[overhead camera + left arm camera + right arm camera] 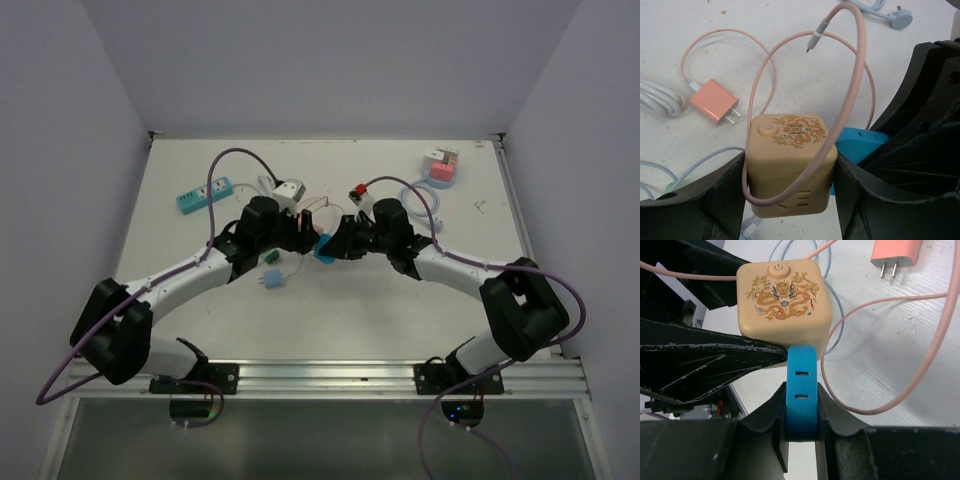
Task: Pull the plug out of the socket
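Blue plastic plug (pixel 801 390), about mid-desk and well away from every edge, seated in one side face of a cream plastic cube socket (pixel 784 295). Right gripper (pixel 801 412) closed in on the plug, one black finger against each flat flank, the body pinched between them. Grip placed on the part standing outside the socket, probably so as to draw straight back along the prongs. Left gripper (pixel 790 187) clamped on the cube from two opposite sides, fingers touching both walls. Evidently there to anchor the socket, otherwise likely to slide along with the plug. Arms facing each other across the joint, hence opposed pulls possible.

Thin pink cable (pixel 858 75) looped loosely round the cube, apparently running from a salmon-pink two-pin charger (pixel 714 101) lying unplugged near by on the white desk (pixel 670 35). Worth minding as a snag.

Markings: gold dragon printed on the cube's top face, power symbol on a round button above it, Chinese characters either side, too small to read with confidence. Two small slots on the plug's blue face. No brand legible anywhere.
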{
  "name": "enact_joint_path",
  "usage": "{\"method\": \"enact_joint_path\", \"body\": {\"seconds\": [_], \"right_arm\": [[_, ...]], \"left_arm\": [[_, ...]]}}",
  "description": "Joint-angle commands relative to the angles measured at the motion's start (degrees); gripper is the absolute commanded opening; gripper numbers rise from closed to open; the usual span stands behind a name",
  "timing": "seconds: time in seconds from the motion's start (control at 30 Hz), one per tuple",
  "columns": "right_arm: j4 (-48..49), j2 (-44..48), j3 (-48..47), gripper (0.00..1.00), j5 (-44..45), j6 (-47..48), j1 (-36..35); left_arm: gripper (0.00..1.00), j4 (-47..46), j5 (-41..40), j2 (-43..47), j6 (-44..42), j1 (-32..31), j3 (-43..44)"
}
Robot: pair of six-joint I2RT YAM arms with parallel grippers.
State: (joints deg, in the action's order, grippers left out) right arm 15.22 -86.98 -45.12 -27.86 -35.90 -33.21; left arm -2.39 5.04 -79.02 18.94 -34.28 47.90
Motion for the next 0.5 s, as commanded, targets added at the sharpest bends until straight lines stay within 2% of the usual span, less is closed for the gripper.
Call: {"method": "enact_joint_path", "body": {"seconds": [0.0,0.3,0.47], "right_arm": [[-6.2,1.9,-1.6,0.00,1.4,0.5,-0.3],[-11.1,4.2,-0.4,0.00,1.1,0.0,1.0],[-12.8,4.8,-0.3,0.00,0.0,0.9,1.0]], "left_arm": [[0.00,-6.0,-14.8,3.1,0.6,1.0,-0.7],[0.00,-3.6,-31.8,2.8,-0.7,1.1,-0.5],[0.00,-2.9,-34.3,1.7,-1.1,1.1,0.2]]}}
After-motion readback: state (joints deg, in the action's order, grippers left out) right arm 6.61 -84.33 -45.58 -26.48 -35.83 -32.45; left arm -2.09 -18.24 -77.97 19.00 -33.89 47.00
